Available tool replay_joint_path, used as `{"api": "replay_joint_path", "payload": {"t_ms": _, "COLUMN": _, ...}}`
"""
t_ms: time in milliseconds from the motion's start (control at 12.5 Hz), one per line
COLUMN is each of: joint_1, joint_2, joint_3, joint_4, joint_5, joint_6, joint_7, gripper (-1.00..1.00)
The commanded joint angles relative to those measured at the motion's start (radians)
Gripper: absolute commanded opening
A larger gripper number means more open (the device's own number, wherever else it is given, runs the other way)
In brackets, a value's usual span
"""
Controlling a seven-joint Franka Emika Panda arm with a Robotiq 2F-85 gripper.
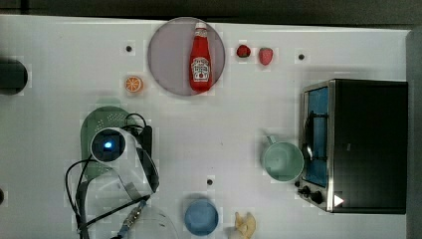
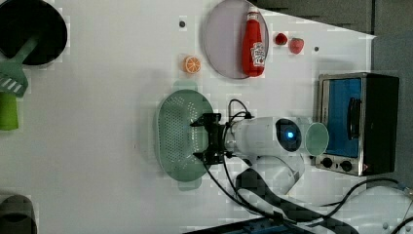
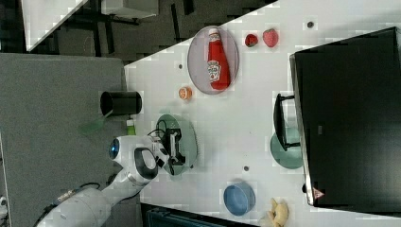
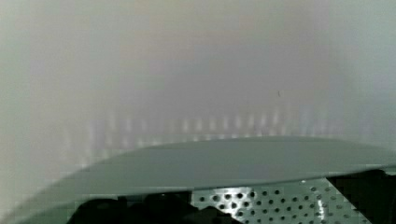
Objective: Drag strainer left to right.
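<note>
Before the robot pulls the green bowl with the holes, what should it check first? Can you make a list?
1. Gripper open: ok, its fingers are spread wide in the left view.
2. Gripper over the strainer: ok, it sits above the holed bottom, near the rim on the left view's right.
3. Fingers hooked on the rim: cannot tell, no view shows contact.
4. Strainer flat on the table: ok, it looks level and nothing lies inside it.
5. Path across the table: ok at first, bare white surface lies ahead in the top view, but the mug and the toaster oven stand at the far end.
6. Cables out of the way: cannot tell, they hang close over the strainer.
</note>
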Motion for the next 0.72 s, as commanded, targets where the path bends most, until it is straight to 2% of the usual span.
{"api": "replay_joint_path", "payload": {"t_ms": 80, "joint_1": -0.064, "joint_2": -0.043, "joint_3": -0.034, "joint_4": -0.012, "joint_5": 0.009, "joint_6": 0.0, "joint_7": -0.006, "gripper": 1.0}}
{"api": "replay_joint_path", "payload": {"t_ms": 720, "joint_1": -0.163, "joint_2": -0.079, "joint_3": -0.142, "joint_4": -0.057, "joint_5": 0.009, "joint_6": 0.0, "joint_7": -0.257, "gripper": 1.0}}
